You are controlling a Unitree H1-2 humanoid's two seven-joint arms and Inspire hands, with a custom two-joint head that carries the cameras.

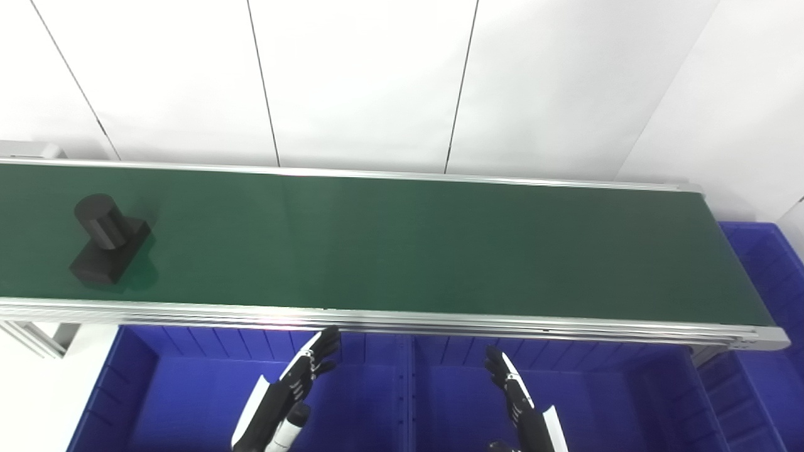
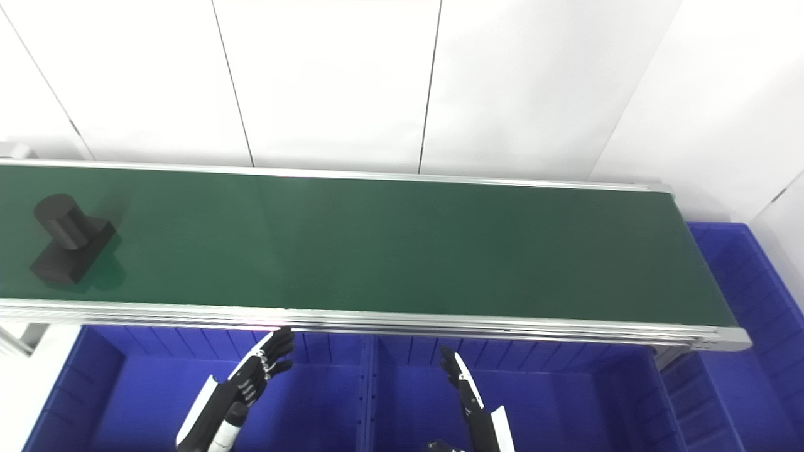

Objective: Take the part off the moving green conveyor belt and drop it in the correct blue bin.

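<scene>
A black part (image 1: 108, 240) is seen at approx 9 o'clock on the green conveyor belt (image 1: 408, 245), near the belt's left end and closer to the near rail than the far one; it's made up of a short upright cylinder on a flat rectangular base, matte black all over, with the base set at an angle to the belt edges. The rest of the belt surface is seen bare, w/ silver rails along both long sides. Below the near rail, at approx 6 to 7 o'clock, a blue bin (image 1: 188, 402) is seen, and a second blue bin (image 1: 603, 402) sits just beside it at approx 5 o'clock, w/ a ribbed divider wall between them; nothing is seen inside either. A third blue bin (image 1: 769, 276) is seen at approx 3 to 4 o'clock past the belt's right end, its contents cut off by the frame. The left hand (image 1: 301, 376) is held over the first bin, fingers spread apart, nothing gripped. The right hand (image 1: 509, 383) is held over the second bin, fingers straight and apart, nothing gripped. Both hands are well apart from the part.
</scene>
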